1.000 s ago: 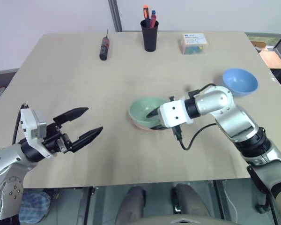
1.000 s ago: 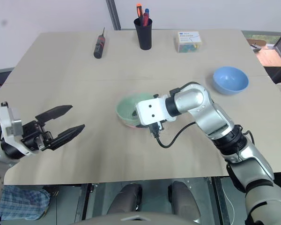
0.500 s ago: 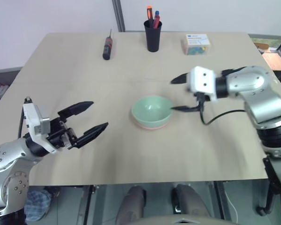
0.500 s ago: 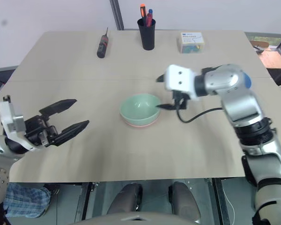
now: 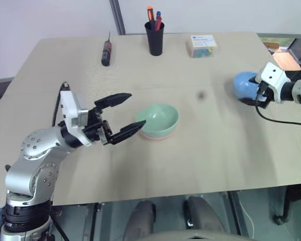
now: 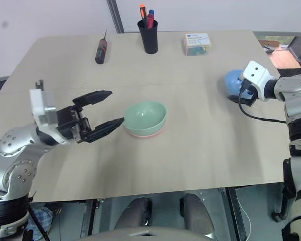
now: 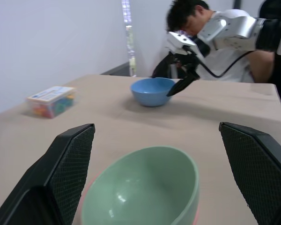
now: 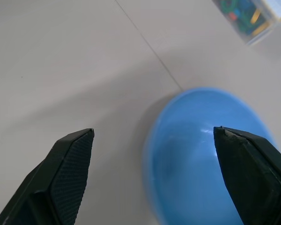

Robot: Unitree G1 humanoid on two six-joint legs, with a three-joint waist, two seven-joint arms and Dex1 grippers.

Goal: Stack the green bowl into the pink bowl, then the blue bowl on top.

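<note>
A pale beige tabletop (image 5: 200,145) carries a small round mint-green plastic bowl (image 5: 159,118) nested inside a salmon-pink plastic bowl (image 5: 155,135) near the middle. The left hand (image 5: 124,114) hovers just beside the green bowl, its two black fingers spread wide and grasping nothing. Well apart, near the right edge, a small round sky-blue plastic bowl (image 5: 244,85) sits upright. The right hand (image 8: 154,183) hangs at the blue bowl, fingers spread, one over its hollow, holding nothing.
</note>
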